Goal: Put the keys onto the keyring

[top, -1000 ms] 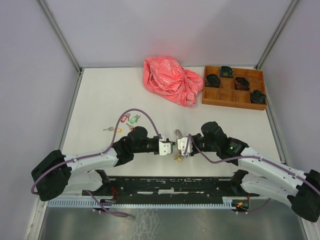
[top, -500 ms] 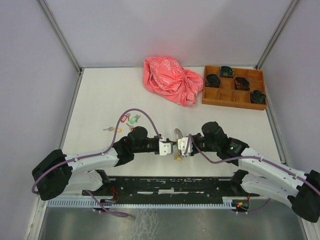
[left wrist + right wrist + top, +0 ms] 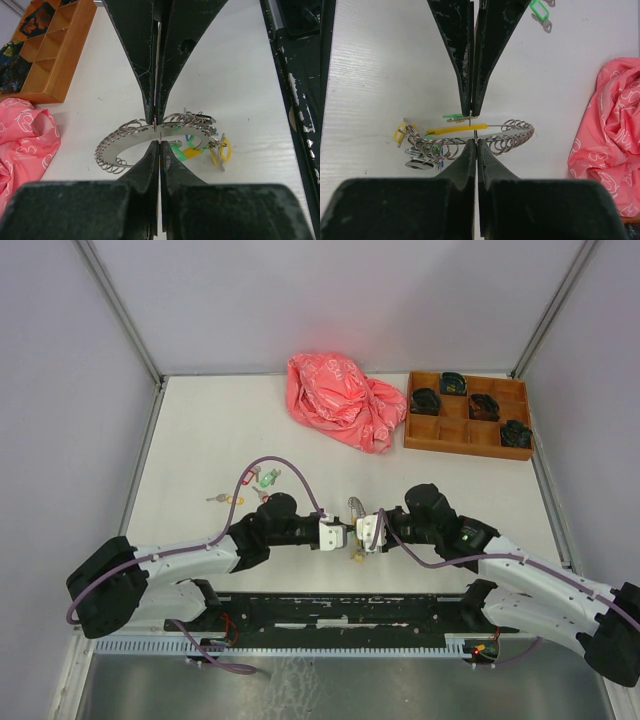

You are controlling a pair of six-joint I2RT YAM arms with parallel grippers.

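Observation:
The keyring (image 3: 355, 510) is a silvery coiled loop with a yellow band, held well above the table between both arms. My left gripper (image 3: 343, 533) is shut on its flat metal band (image 3: 150, 137). My right gripper (image 3: 361, 533) is shut on it from the opposite side, near the yellow band (image 3: 465, 129). Several keys with green, yellow and blue tags (image 3: 197, 147) hang bunched at one end of the ring (image 3: 415, 150). Loose keys lie on the table to the left: green tag (image 3: 268, 478), red tag (image 3: 250, 479), yellow tag (image 3: 232, 501).
A crumpled pink bag (image 3: 340, 400) lies at the back centre. A wooden compartment tray (image 3: 465, 447) with small black bundles stands at the back right. A black rail (image 3: 340, 610) runs along the near edge. One loose green-tagged key (image 3: 540, 11) shows beyond the right fingers.
Both grippers have stayed shut on the keyring. The loose keys have not moved.

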